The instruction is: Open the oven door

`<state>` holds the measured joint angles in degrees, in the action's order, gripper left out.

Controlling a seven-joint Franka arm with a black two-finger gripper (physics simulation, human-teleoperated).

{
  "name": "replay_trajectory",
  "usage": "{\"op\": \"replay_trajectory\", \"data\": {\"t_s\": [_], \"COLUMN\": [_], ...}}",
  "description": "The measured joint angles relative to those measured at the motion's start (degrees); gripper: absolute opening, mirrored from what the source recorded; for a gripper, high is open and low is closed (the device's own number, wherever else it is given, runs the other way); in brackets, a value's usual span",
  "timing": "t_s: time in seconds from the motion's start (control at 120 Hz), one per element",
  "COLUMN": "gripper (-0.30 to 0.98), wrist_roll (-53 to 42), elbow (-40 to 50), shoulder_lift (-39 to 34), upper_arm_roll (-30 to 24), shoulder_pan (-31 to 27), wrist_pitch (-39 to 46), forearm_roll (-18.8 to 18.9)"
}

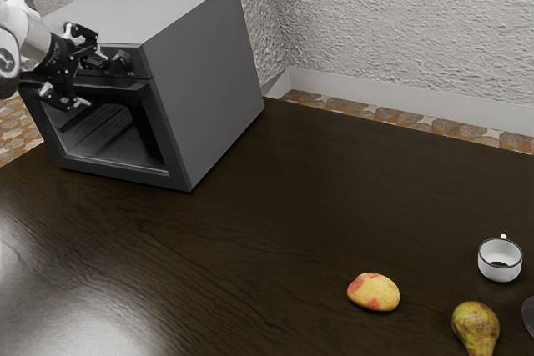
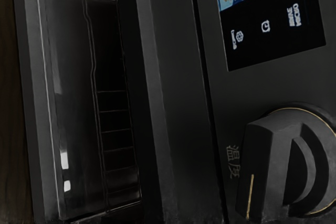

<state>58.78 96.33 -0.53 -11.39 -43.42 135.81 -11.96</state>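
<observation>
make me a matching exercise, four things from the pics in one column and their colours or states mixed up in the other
Column one:
1. oven
2. pincer
3. cup
4. roundish fruit

Column two:
A. yellow with red patches
B. fingers spread apart
C. white with a dark rim
D. grey and boxy

Right pairs: 1-D, 2-B, 3-C, 4-A
</observation>
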Motion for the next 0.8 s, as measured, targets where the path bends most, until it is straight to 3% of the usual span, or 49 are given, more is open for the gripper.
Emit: {"op": "replay_trajectory", "data": {"t_s": [0.8], "gripper": [0.68], "wrist_roll": [-0.05], "elbow": [3.65], "shoulder_lift": [2.11], "upper_arm_roll": [0.15], "shoulder_pan": [0.34], "wrist_pitch": [3.75], "forearm_roll": [0.02]}}
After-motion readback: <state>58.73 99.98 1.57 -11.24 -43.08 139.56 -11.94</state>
